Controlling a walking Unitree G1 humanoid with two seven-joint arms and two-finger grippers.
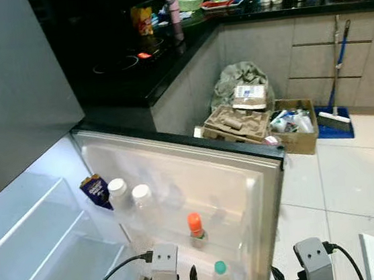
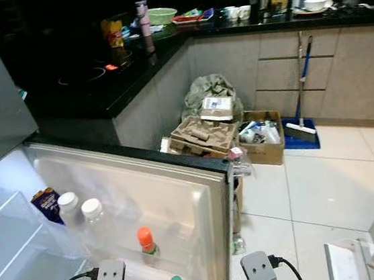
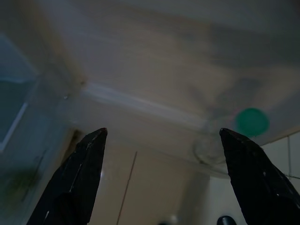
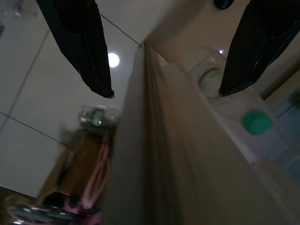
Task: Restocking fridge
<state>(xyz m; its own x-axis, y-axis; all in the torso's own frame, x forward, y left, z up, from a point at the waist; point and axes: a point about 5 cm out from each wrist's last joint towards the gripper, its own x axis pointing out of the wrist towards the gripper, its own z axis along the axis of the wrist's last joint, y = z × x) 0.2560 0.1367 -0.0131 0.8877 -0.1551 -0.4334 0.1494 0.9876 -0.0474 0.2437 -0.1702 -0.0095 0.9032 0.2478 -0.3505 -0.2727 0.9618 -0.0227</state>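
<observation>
At the left, the fridge shelves (image 1: 41, 224) stand bare. On the open fridge door (image 1: 198, 179), a blue packet (image 1: 95, 189), two white-capped bottles (image 1: 118, 192) and an orange-capped bottle (image 1: 196, 228) sit upright in the racks. The green-capped bottle (image 1: 221, 276) stands nearest, upright, just right of the left gripper (image 3: 161, 136), whose jaws are spread and hold nothing. The right gripper (image 4: 164, 91), jaws also apart and unladen, straddles the door's outer edge. The left arm looks nearer.
</observation>
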